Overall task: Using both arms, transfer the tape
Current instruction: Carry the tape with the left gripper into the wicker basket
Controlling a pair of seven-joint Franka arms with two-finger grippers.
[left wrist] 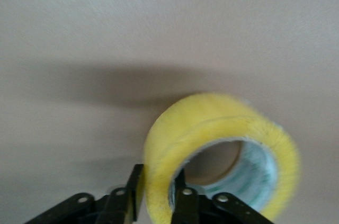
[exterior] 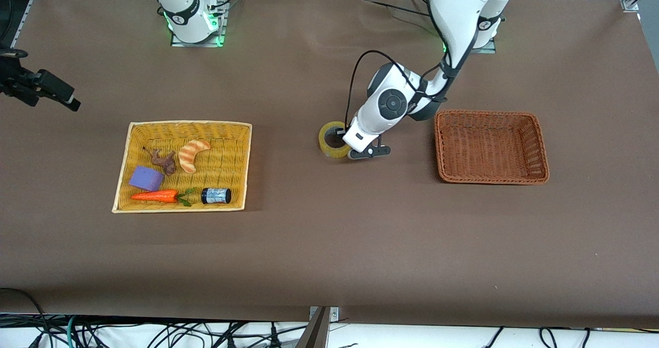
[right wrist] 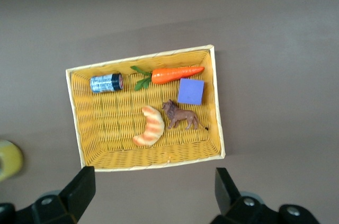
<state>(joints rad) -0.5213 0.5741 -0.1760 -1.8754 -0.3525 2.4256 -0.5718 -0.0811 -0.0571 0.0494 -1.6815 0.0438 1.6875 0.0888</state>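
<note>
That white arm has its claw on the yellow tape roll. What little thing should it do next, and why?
Probably lift straight up. The left claw has one finger inside the tape and one outside, pinching its wall, and the roll seems to rest on the table between the yellow basket and the empty brown basket. The right claw waits open, high over the yellow basket.

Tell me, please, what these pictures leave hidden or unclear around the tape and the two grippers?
- Left gripper: the front view hides its fingers under the wrist; the left wrist view shows them straddling the wall of the tape.
- Whether the tape is lifted or resting on the table: cannot tell.
- Right gripper: open in its wrist view; in the front view, the frame edge cuts it off.
</note>
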